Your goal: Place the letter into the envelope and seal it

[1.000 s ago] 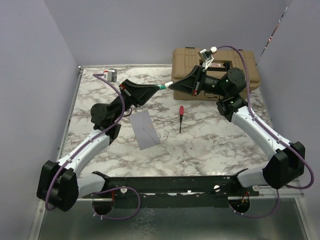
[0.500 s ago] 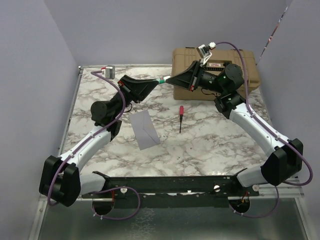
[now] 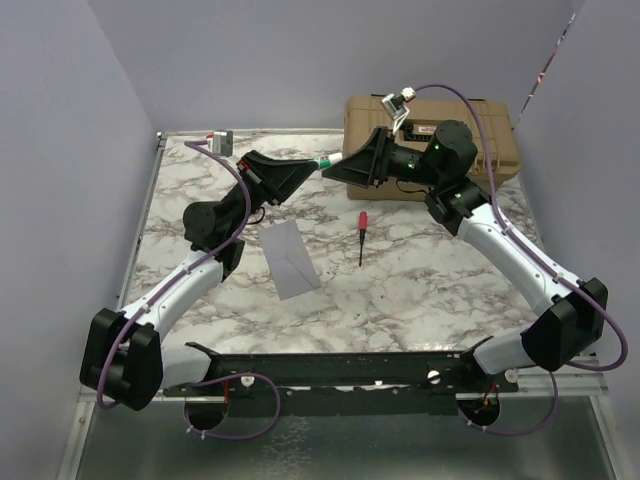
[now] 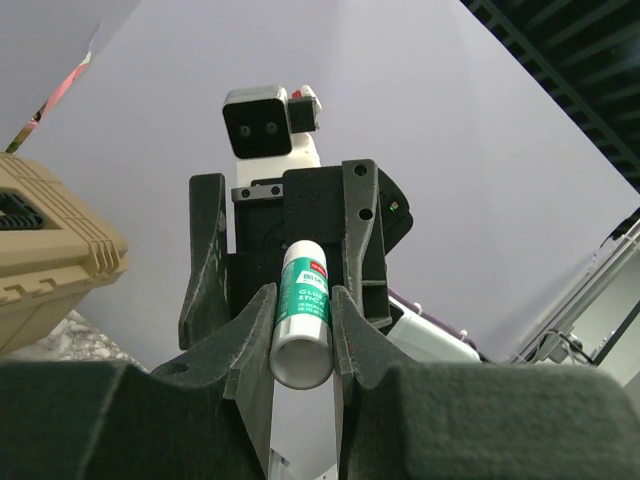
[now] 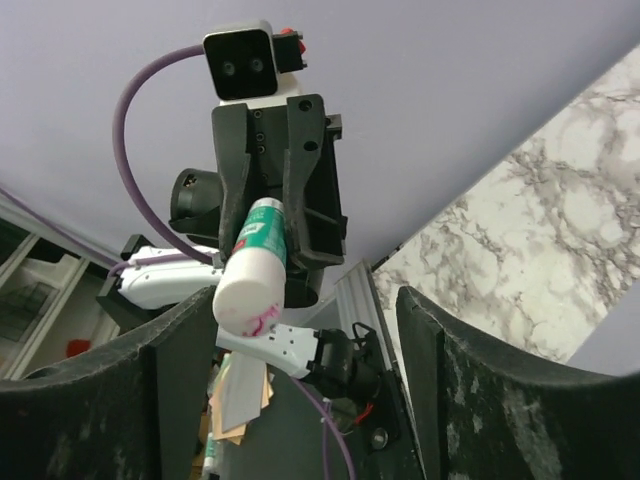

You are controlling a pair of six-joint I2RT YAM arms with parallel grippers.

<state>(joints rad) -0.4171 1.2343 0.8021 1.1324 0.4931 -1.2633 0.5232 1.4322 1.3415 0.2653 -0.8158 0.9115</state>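
Your claws meet at a glue stick point(image 4: 303, 318).
Your left claw point(image 4: 301, 308) clamps it; your right claw point(image 5: 305, 320) stands spread around its tip.

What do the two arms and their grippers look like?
Both the left arm and right arm have white links with black joints. The left gripper and right gripper are black and wedge-shaped, each with a small whitish camera. A purple cable runs along each arm.

Bright, even light; blurred foreground fingers.
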